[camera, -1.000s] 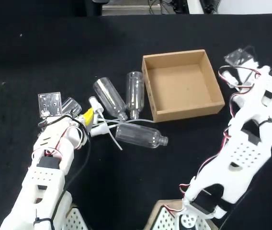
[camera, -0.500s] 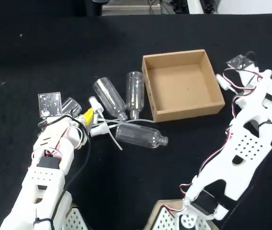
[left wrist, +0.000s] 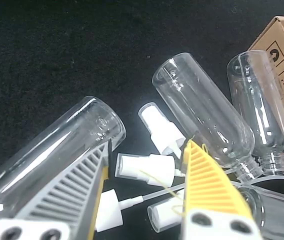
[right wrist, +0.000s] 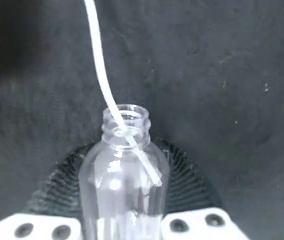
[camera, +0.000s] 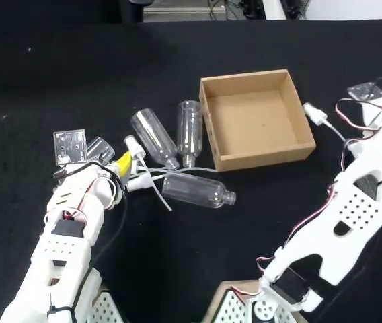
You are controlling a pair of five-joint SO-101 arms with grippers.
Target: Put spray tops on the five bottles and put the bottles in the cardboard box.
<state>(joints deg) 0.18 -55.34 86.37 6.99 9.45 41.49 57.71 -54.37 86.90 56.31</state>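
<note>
— Surface?
— Black cloth table [camera: 77, 67], with cables [camera: 224, 8] in the room behind.
— Print?
— Handling symbols on the cardboard box [left wrist: 282, 45] side, nothing I can read.
— Grippers?
— Left gripper [left wrist: 148, 145] spread above loose spray tops [left wrist: 149, 167], with bottles [left wrist: 207, 107] just beside it, left of the box. Right gripper [right wrist: 124, 155] pinches a bottle [right wrist: 127, 200] right of the box, with the tube [right wrist: 99, 60] of a spray top [camera: 315, 114] in its neck.

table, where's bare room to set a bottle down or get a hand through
Bare cloth: the wide stretch beyond the box toward the far edge, and the patch in front of it between the nearest bottle and the right arm. Crowded: left of the box, bottles and spray tops bunch at the left pincer.
</note>
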